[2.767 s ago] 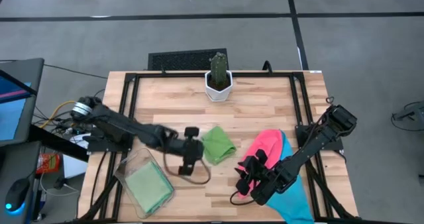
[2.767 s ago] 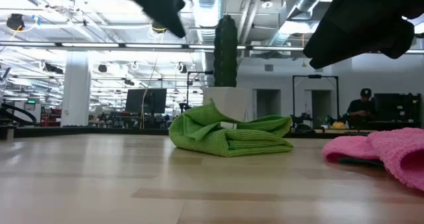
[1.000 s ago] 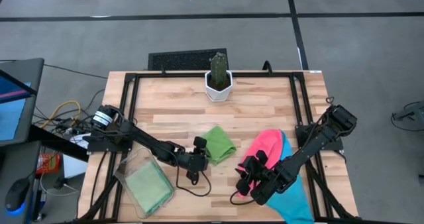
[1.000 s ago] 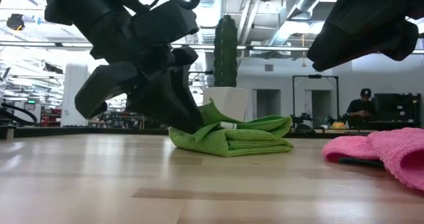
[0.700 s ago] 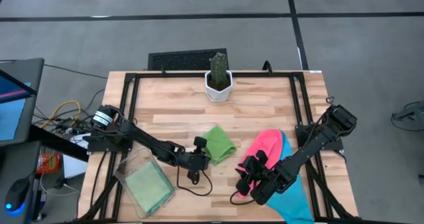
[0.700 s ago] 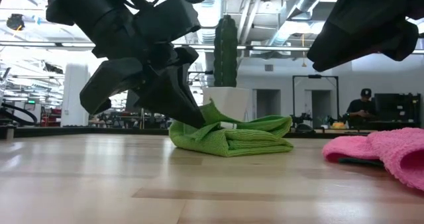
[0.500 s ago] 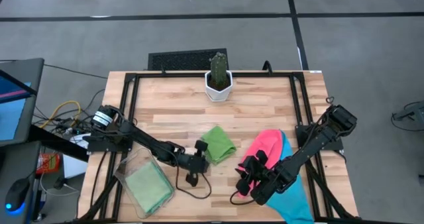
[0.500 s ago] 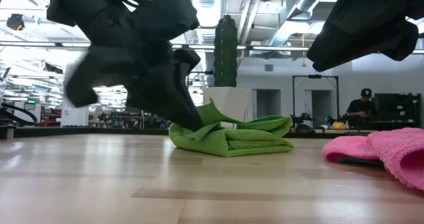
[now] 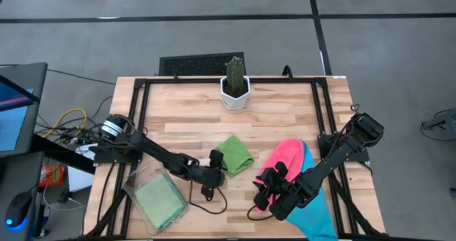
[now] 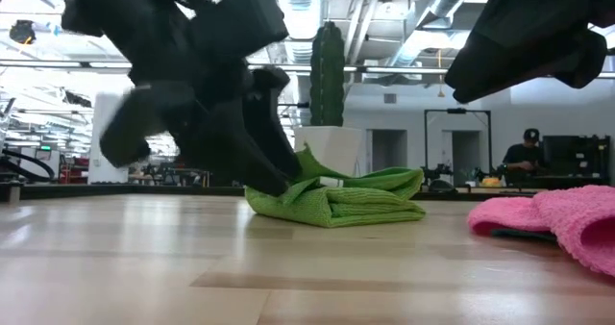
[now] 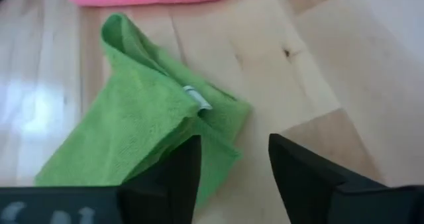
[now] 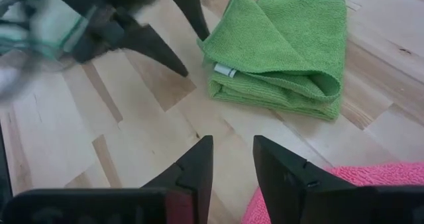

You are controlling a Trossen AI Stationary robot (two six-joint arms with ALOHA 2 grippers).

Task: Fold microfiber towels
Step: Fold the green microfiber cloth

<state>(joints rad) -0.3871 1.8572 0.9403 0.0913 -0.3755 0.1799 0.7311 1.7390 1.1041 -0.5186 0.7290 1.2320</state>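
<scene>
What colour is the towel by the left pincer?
Light green towel, clearest in the right wrist view.

Dark jointed arms, black cables

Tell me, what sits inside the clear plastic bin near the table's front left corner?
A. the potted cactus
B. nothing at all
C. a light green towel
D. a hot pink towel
C: in the high view a flat light green towel lies inside the clear plastic bin, while the pink towel and the potted cactus sit elsewhere on the table.
</scene>
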